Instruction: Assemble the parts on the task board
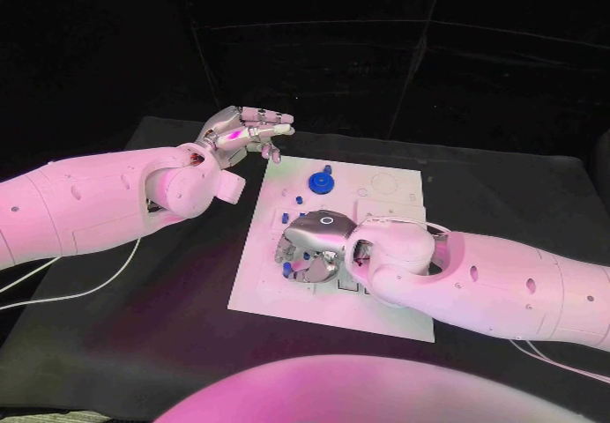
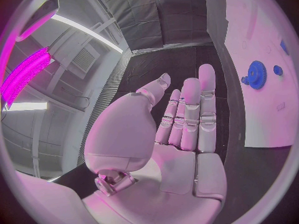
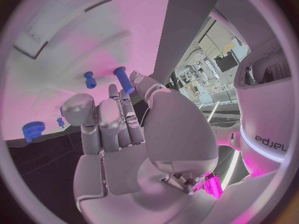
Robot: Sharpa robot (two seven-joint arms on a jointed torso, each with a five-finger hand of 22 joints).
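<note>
While black, table (image 1: 140,352) bears white task board (image 1: 394,189).

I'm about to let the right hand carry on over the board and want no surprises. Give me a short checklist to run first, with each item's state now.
1. Left hand off the task board, open and holding nothing: ok.
2. Right hand over the board's near half: ok.
3. Right hand holds a blue peg: no; the peg that shows near its fingertips stands on the board.
4. Blue gear on the board's far part, away from both hands: ok.
5. Small blue peg stands on the board, free of the fingers: ok.
</note>
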